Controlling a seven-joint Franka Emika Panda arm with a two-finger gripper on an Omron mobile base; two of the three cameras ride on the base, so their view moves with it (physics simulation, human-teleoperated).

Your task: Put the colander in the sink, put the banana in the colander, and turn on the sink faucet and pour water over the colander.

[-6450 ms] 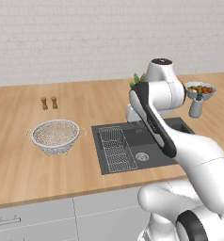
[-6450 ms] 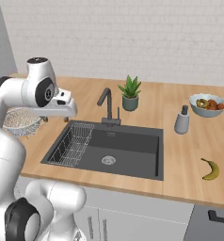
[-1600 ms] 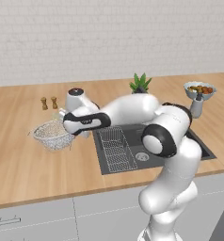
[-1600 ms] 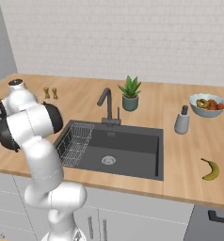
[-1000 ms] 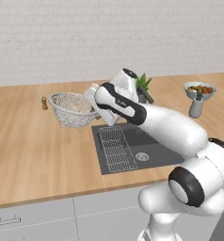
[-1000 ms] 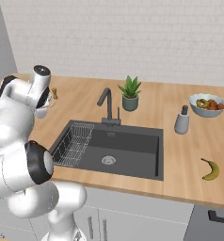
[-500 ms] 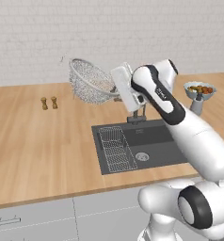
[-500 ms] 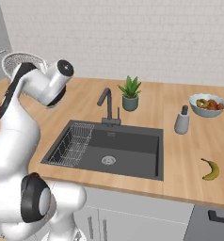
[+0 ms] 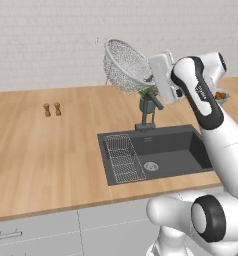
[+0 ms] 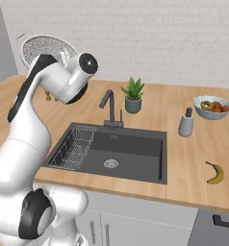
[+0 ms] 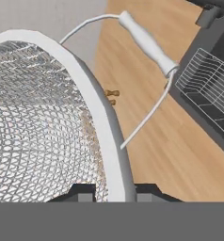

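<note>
The colander, a silver wire-mesh bowl, hangs tilted high above the counter, up behind the sink faucet. My gripper is shut on its rim, and in the hand view the rim runs between the two fingertips of the gripper. From the right, the colander shows behind my arm's upper link. The dark sink lies below with the faucet behind it. On the counter to the sink's right lies the banana.
A wire rack fills the sink's left section. A potted plant, a soap dispenser and a fruit bowl stand at the back right. Two small shakers stand on the counter at the left.
The colander has been lifted off the left counter and carried up and to the right, tilting on the way. It now hangs near the faucet.
</note>
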